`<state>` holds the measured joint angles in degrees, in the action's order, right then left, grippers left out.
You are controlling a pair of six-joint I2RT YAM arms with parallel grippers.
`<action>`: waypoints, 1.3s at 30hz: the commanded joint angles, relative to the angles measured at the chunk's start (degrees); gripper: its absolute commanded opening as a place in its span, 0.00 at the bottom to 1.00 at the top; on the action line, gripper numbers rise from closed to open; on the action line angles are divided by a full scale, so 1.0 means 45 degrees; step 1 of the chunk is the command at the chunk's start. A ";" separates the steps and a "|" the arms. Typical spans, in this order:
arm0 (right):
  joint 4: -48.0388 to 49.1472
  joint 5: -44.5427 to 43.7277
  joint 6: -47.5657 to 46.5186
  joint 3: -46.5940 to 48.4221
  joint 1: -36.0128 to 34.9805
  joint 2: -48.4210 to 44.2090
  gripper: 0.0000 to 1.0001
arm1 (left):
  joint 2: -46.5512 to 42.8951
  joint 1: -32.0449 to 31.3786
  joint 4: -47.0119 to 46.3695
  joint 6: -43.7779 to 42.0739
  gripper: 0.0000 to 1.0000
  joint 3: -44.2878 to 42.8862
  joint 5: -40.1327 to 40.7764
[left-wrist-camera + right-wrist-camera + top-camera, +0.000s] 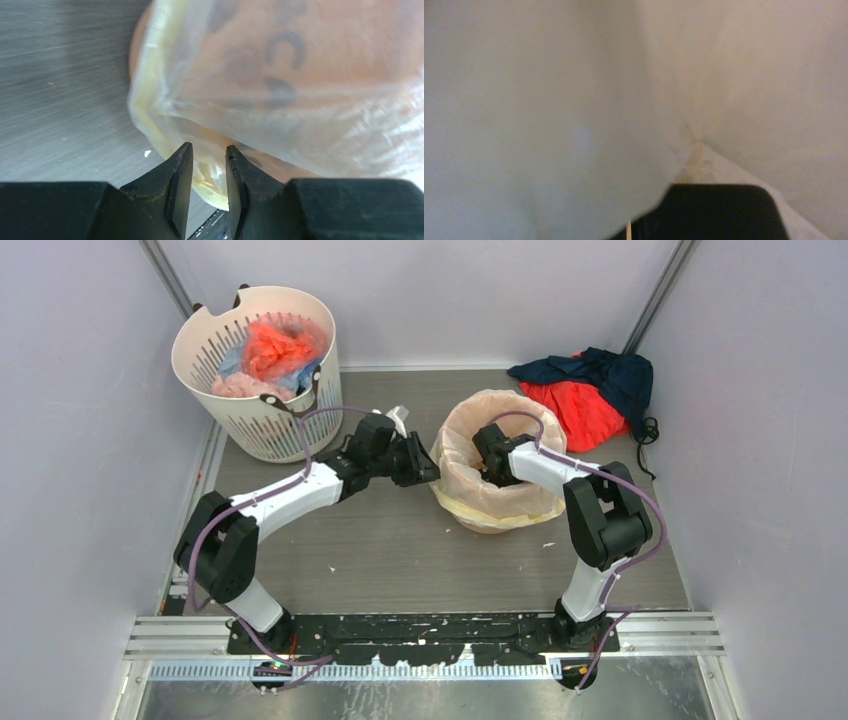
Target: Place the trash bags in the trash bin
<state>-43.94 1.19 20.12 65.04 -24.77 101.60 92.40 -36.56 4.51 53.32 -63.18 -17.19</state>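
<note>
The orange trash bin [490, 525] stands at mid-table. The pale-yellow translucent trash bag [500, 502] lines it and is folded down over its outside. My left gripper [432, 468] is at the bin's left side. In the left wrist view its jaws [208, 152] stand slightly apart, open, with the bag's yellow hem [210, 177] between them and the bin's printed wall [136, 50] under the film [320, 115]. My right gripper [488, 455] reaches down inside the bin, tips hidden. The right wrist view shows only bag film [549, 100]. I cannot see whether it holds anything.
A white slotted basket [300, 430] with red, pink and blue plastic bundles [275, 345] stands at the back left. A red and navy cloth heap [590, 385] lies at the back right. Side walls close in both sides. Small white scraps [545, 545] dot the table.
</note>
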 commanded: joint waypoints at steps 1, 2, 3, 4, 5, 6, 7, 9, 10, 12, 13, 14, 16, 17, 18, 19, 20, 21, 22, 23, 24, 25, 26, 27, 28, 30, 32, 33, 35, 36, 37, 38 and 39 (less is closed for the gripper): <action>0.0146 -0.0072 0.0214 0.0260 -0.0119 -0.0059 0.01 | -0.0661 -0.0911 -0.0512 0.0182 0.31 -0.0120 -0.0111; 0.0081 -0.0070 0.0216 0.0319 -0.0119 -0.0042 0.01 | -0.0588 -0.1190 -0.0466 0.0197 0.31 -0.0135 -0.0009; 0.0029 -0.0055 0.0216 0.0407 -0.0119 -0.0054 0.01 | -0.0491 -0.1363 -0.0435 0.0226 0.31 -0.0135 0.0068; 0.0020 -0.0065 0.0221 0.0454 -0.0132 -0.0092 0.01 | -0.0418 -0.1529 -0.0465 0.0278 0.31 -0.0108 0.0128; 0.0009 -0.0129 0.0244 0.0482 -0.0111 -0.0161 0.01 | -0.0324 -0.1716 -0.0516 0.0297 0.31 -0.0086 0.0251; -0.0004 -0.0118 0.0254 0.0520 -0.0123 -0.0206 0.01 | -0.0219 -0.1886 -0.0505 0.0282 0.31 -0.0109 0.0381; -0.0001 -0.0083 0.0265 0.0554 -0.0115 -0.0224 0.01 | -0.0113 -0.2061 -0.0460 0.0253 0.31 -0.0161 0.0458; -0.0027 -0.0089 0.0275 0.0631 -0.0124 -0.0214 0.01 | 0.0096 -0.2352 -0.0286 0.0190 0.31 -0.0280 0.0561; -0.0028 -0.0074 0.0275 0.0644 -0.0125 -0.0232 0.01 | 0.0151 -0.2495 -0.0222 0.0166 0.31 -0.0294 0.0627; 0.0013 -0.0105 0.0303 0.0655 -0.0134 -0.0253 0.01 | 0.0151 -0.2755 -0.0123 0.0110 0.29 -0.0263 0.0951; 0.0033 -0.0093 0.0313 0.0647 -0.0138 -0.0254 0.01 | 0.0167 -0.2873 -0.0070 0.0095 0.28 -0.0244 0.1098; 0.0055 -0.0063 0.0314 0.0655 -0.0134 -0.0254 0.01 | 0.0169 -0.2990 -0.0066 0.0071 0.26 -0.0243 0.1222; 0.0058 -0.0085 0.0304 0.0701 -0.0133 -0.0218 0.01 | 0.0244 -0.3207 0.0075 -0.0038 0.20 -0.0267 0.1500; 0.0058 -0.0088 0.0296 0.0721 -0.0124 -0.0215 0.01 | 0.0301 -0.3312 0.0204 -0.0133 0.17 -0.0276 0.1723; 0.0075 -0.0072 0.0280 0.0723 -0.0132 -0.0215 0.01 | 0.0367 -0.3406 0.0310 -0.0238 0.13 -0.0277 0.1939; 0.0087 -0.0087 0.0266 0.0723 -0.0138 -0.0215 0.01 | 0.0451 -0.3476 0.0458 -0.0346 0.09 -0.0279 0.2152; 0.0106 -0.0096 0.0274 0.0714 -0.0129 -0.0212 0.01 | 0.0566 -0.3510 0.0566 -0.0453 0.03 -0.0250 0.2364; 0.0130 -0.0090 0.0275 0.0691 -0.0133 -0.0202 0.01 | 0.0688 -0.3526 0.0595 -0.0534 0.00 -0.0188 0.2535; 0.0177 -0.0072 0.0265 0.0641 -0.0138 -0.0201 0.01 | 0.0840 -0.3530 0.0598 -0.0571 0.00 -0.0107 0.2685; 0.0217 -0.0070 0.0271 0.0591 -0.0129 -0.0196 0.01 | 0.1023 -0.3523 0.0608 -0.0624 0.00 -0.0048 0.2819; 0.0254 -0.0069 0.0287 0.0529 -0.0128 -0.0195 0.01 | 0.1187 -0.3523 0.0605 -0.0668 0.00 -0.0004 0.2945; 0.0312 -0.0043 0.0284 0.0455 -0.0138 -0.0213 0.01 | 0.1441 -0.3535 0.0582 -0.0703 0.00 0.0038 0.3115; 0.0361 -0.0032 0.0303 0.0375 -0.0136 -0.0215 0.01 | 0.1615 -0.3522 0.0504 -0.0700 0.00 0.0133 0.3231; 0.0396 -0.0057 0.0320 0.0328 -0.0139 -0.0205 0.01 | 0.1776 -0.3523 0.0335 -0.0697 0.00 0.0243 0.3346; 0.0425 -0.0043 0.0330 0.0274 -0.0122 -0.0241 0.01 | 0.1972 -0.3523 0.0265 -0.0687 0.00 0.0301 0.3458; 0.0482 -0.0026 0.0348 0.0200 -0.0124 -0.0287 0.01 | 0.2341 -0.3507 0.0044 -0.0648 0.00 0.0395 0.3492; 0.0488 -0.0049 0.0351 0.0177 -0.0122 -0.0298 0.01 | 0.2658 -0.3488 -0.0042 -0.0638 0.00 0.0337 0.3568; 0.0493 -0.0047 0.0353 0.0177 -0.0134 -0.0301 0.01 | 0.2803 -0.3428 -0.0048 -0.0655 0.00 0.0273 0.3544; 0.0436 -0.0092 0.0353 0.0196 -0.0135 -0.0340 0.01 | 0.2877 -0.3238 -0.0070 -0.0633 0.00 0.0281 0.3374; 0.0415 -0.0089 0.0353 0.0196 -0.0136 -0.0367 0.01 | 0.2735 -0.3140 -0.0166 -0.0589 0.00 0.0384 0.3254; 0.0384 -0.0116 0.0348 0.0206 -0.0134 -0.0420 0.01 | 0.2470 -0.3079 -0.0305 -0.0554 0.00 0.0582 0.3171; 0.0321 -0.0151 0.0336 0.0224 -0.0136 -0.0460 0.01 | 0.2078 -0.3069 -0.0325 -0.0525 0.00 0.0761 0.3121; 0.0264 -0.0165 0.0324 0.0261 -0.0124 -0.0509 0.01 | 0.1661 -0.3068 -0.0242 -0.0504 0.00 0.0900 0.3020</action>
<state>-43.27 1.15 21.17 65.67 -25.04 101.62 105.82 -51.24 5.91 51.62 -60.75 -3.25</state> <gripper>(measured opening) 0.031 0.006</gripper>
